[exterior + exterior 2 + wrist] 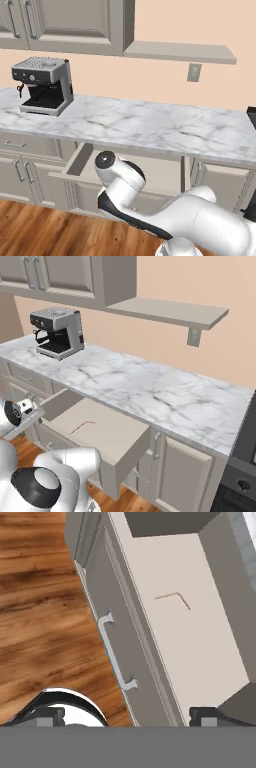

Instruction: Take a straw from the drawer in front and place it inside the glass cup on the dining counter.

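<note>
The drawer (107, 436) stands pulled out under the marble worktop, its side wall (75, 162) partly behind my arm. On its pale floor lies the thin pinkish-red straw (82, 426), bent tip to one side. From above, the hand view has the straw (172, 599) flat inside the drawer (205, 647), past the front panel and its bar handle (116, 657). My gripper (127, 717) is open and holds nothing, hovering over the drawer's front edge, apart from the straw. The glass cup and the dining counter are out of view.
A coffee machine (44, 85) (59, 332) stands at the left of the marble worktop (150, 125). Closed beige cabinet doors (185, 471) flank the drawer, and a dark oven (242, 466) is at the far right. Wooden floor (40, 612) lies before the cabinets.
</note>
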